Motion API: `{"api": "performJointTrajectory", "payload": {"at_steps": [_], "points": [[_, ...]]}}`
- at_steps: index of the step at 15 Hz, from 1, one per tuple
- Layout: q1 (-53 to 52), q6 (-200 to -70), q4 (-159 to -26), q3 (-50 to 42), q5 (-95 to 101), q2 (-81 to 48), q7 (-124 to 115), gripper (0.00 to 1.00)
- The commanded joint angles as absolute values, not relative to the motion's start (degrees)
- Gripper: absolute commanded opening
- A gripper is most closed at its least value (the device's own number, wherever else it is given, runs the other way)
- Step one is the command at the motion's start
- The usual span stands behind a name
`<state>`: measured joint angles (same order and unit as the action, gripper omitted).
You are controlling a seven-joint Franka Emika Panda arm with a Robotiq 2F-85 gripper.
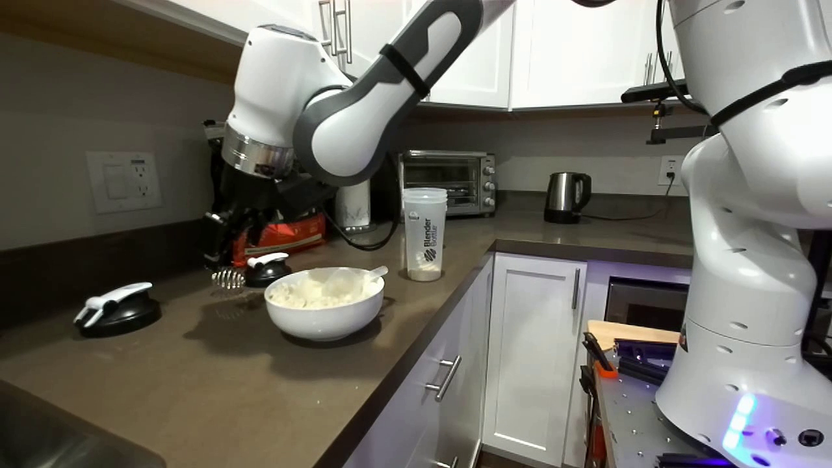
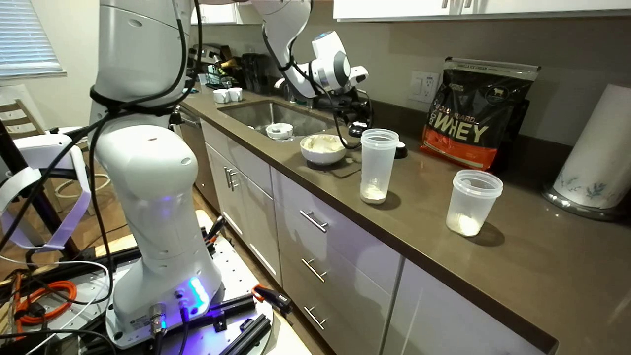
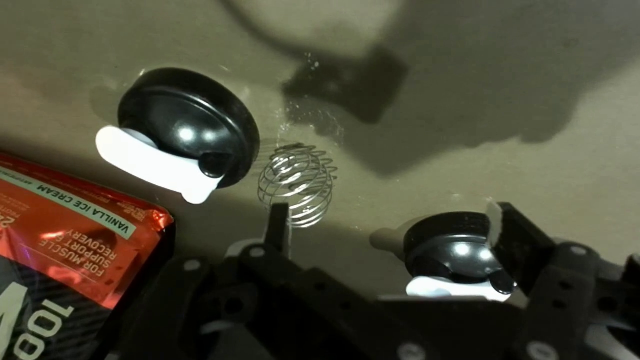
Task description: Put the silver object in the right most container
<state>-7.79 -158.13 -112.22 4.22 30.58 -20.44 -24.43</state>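
Two black fingers (image 3: 278,228) of my gripper (image 3: 389,227) stand spread wide and hold nothing above a brown kitchen counter (image 1: 195,390), the silver wire ball (image 3: 296,185) lying off-centre from them: in the wrist view it shows just past the tip of the finger on that view's left, outside the middle of the gap and beside a black-and-white lid (image 3: 187,125). I judge that the coming move calls for a sideways shift toward that finger's side before any descent; the ball looks round, so no long axis dictates the wrist's turn. A second lid (image 3: 442,242), partly covered by the opposite finger, could foul a careless approach. The near fingertip also overlaps the ball's lower edge, and how much height separates the two I cannot tell. An exterior view sets the ball (image 1: 228,279) under the gripper, whose dark parts merge. In an exterior view the rightmost bottle (image 2: 473,202), its destination, stands well apart from the gripper, past another bottle (image 2: 377,167); the ball cannot be made out there.
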Motion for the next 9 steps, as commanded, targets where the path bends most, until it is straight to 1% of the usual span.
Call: {"api": "performJointTrajectory", "payload": {"at_steps": [1, 2, 4, 9], "points": [[-7.9, -156.5, -108.4, 3.6, 32.1, -22.9, -21.8, 1.0], [-10.4, -156.8, -108.2, 0.9, 28.6, -23.1, -19.1, 1.0], [-11.5, -158.1, -110.2, -0.3, 27.5, -22.0, -20.6, 1.0], [-12.5, -158.1, -110.2, -1.1, 27.6, -22.1, -20.8, 1.0]]}}
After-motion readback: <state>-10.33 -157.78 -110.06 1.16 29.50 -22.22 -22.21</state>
